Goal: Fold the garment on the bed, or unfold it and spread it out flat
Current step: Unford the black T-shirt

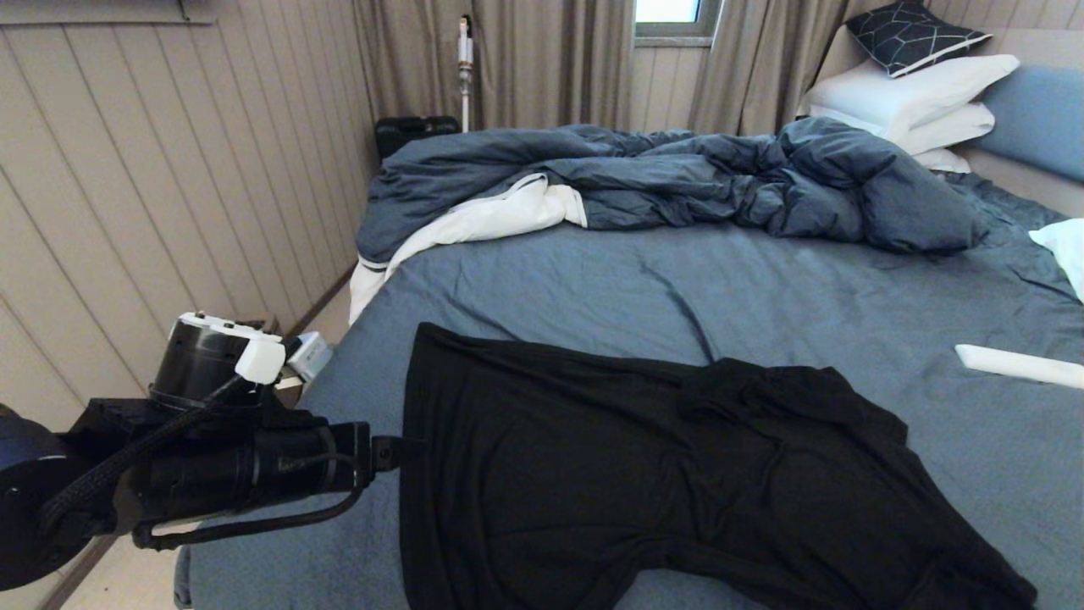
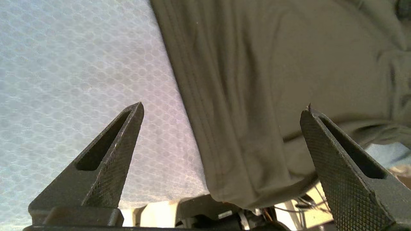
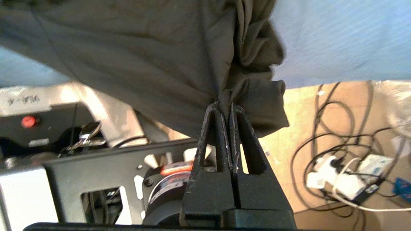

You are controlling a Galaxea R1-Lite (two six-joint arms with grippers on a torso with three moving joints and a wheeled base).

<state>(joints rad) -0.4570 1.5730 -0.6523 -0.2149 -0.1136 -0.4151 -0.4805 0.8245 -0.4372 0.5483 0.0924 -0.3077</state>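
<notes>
beige panelled wall [image 1: 169, 169], drawn curtains [image 1: 542, 59], small bright window [image 1: 669, 13].

This is a bedroom in a home. A large bed [image 1: 593, 280] with a slate-blue sheet fills most of the room, a rumpled dark blue duvet [image 1: 720, 182] with white lining heaped across its far side. At the far right, white pillows [image 1: 910, 102] are stacked with a dark patterned cushion [image 1: 910, 34] on top. Long beige curtains [image 1: 542, 59] hang along the far wall beside a small window [image 1: 673, 13], and pale panelled boards [image 1: 169, 169] cover the left wall. A black T-shirt [image 1: 635, 474] lies spread on the near part of the bed.
</notes>
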